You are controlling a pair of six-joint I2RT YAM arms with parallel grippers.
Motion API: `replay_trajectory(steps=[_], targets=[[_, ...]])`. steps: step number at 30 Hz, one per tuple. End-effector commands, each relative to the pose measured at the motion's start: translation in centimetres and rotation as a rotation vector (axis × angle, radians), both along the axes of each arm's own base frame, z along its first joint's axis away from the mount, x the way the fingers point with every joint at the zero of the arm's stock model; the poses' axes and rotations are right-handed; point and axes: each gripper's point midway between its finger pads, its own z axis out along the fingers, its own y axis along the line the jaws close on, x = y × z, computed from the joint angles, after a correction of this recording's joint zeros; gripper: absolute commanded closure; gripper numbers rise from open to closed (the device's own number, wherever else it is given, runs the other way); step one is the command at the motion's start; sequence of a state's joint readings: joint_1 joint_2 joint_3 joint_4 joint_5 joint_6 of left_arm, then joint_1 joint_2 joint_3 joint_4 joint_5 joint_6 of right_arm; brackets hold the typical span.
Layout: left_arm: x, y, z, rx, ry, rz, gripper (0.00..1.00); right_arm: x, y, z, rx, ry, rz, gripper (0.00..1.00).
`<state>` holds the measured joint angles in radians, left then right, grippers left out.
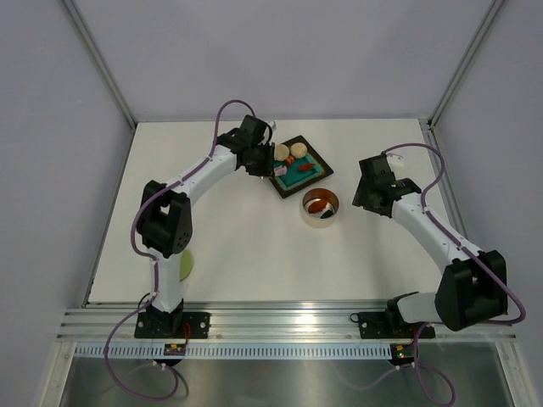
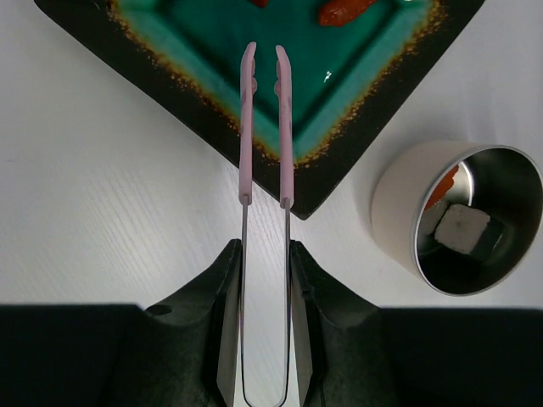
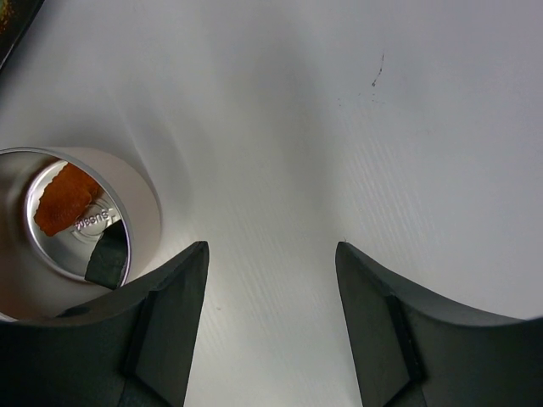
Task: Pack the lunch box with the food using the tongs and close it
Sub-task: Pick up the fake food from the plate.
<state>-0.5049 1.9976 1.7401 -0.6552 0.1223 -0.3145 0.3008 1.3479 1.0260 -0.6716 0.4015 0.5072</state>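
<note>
A white worktop [image 1: 254,246] was enclosed by pale walls [image 1: 254,59]. The tongs [image 2: 245,127] were clamped in the left hand [image 2: 265,259] over the tray [image 2: 170,108]. The right hand [image 3: 270,253] was spread apart beside the lunch box [image 3: 146,212], whose lid [image 1: 186,264] was half hidden.

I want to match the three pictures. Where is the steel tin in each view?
Top view: the tin stands near the centre, just below the tray.
Left wrist: the tin is at the right edge, the tray at the top.
Right wrist: the tin is at the left, the tray's corner top left.
Shared landmark: the tray.
</note>
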Motion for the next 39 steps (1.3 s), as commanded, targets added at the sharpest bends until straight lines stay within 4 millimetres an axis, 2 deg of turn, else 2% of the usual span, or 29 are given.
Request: replay_trajectory(steps=[1, 5, 12, 16, 26, 39], targets=[[1.4, -1.1, 0.4, -0.048, -0.044, -0.008, 0.91, 1.5, 0.0, 1.2, -0.003, -0.049, -0.003, 0.31], [1.8, -1.0, -1.0, -0.022, -0.036, 0.004, 0.84, 1.7, 0.0, 1.2, -0.005, -0.047, -0.003, 0.30], [2.9, 0.0, -2.1, 0.038, -0.054, 0.050, 0.68, 2.0, 0.1, 0.9, -0.001, -0.040, -0.002, 0.31], [3.2, -0.1, -2.8, 0.045, -0.048, 0.054, 0.62, 1.9, 0.0, 0.8, -0.003, -0.038, -0.005, 0.31], [4.0, -1.5, -3.0, 0.003, -0.038, 0.039, 0.63, 1.9, -0.1, 0.5, -0.007, -0.030, -0.010, 0.31], [1.8, -3.1, -3.5, -0.039, -0.003, -0.029, 0.65, 1.9, 0.0, 0.4, -0.003, -0.029, -0.010, 0.31]])
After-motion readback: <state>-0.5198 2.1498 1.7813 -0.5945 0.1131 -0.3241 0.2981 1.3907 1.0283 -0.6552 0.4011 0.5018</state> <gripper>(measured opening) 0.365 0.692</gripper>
